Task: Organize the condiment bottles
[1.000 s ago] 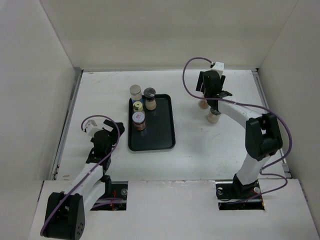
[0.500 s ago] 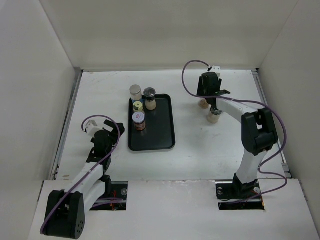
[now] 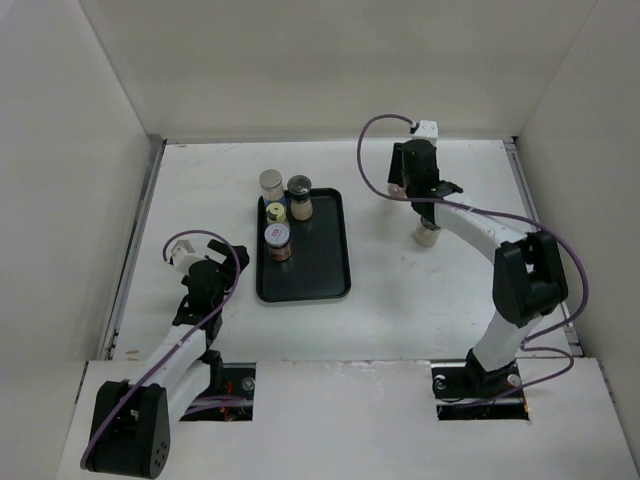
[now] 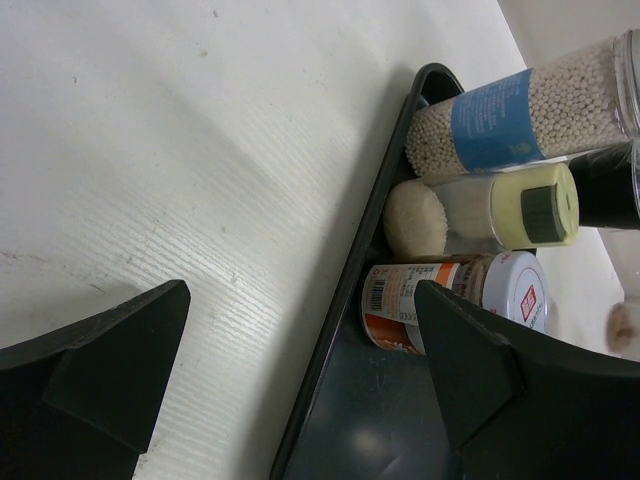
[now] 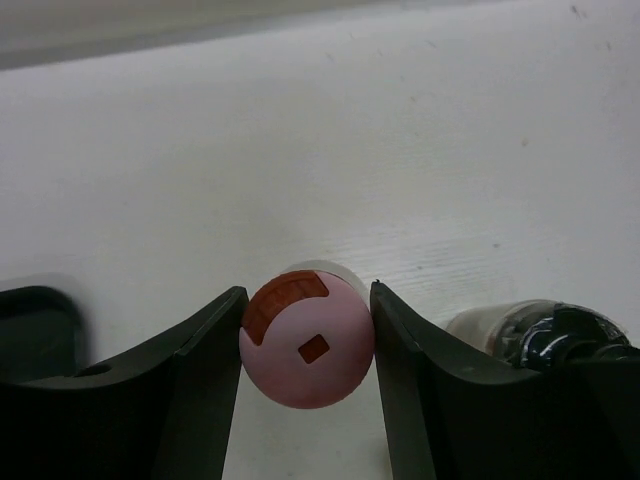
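My left gripper [image 4: 300, 295] is hovering low over the table [image 3: 400, 300] at the near left, its jaws spread wide with nothing between them. Just right of it the black tray [image 3: 320, 260] is lying lengthwise. A white-lidded jar [image 3: 271, 183] is standing at the tray's far left corner (inside the rim or just beyond it, I cannot tell). A dark-lidded jar [image 3: 300, 196] is standing beside it in the tray. Nearer along the tray's left side, a yellow-lidded jar [image 3: 276, 212] and an orange-labelled jar [image 3: 278, 240] are standing one behind the other.

Well to the right, at the far side of the table, my right gripper [image 5: 307, 300] is pinching the pink-lidded jar [image 5: 305, 345], both fingers [image 5: 200, 380] pressing against the sides of its lid. A black-lidded jar [image 5: 540, 330] is standing on the table just to its right, apart from my fingers.
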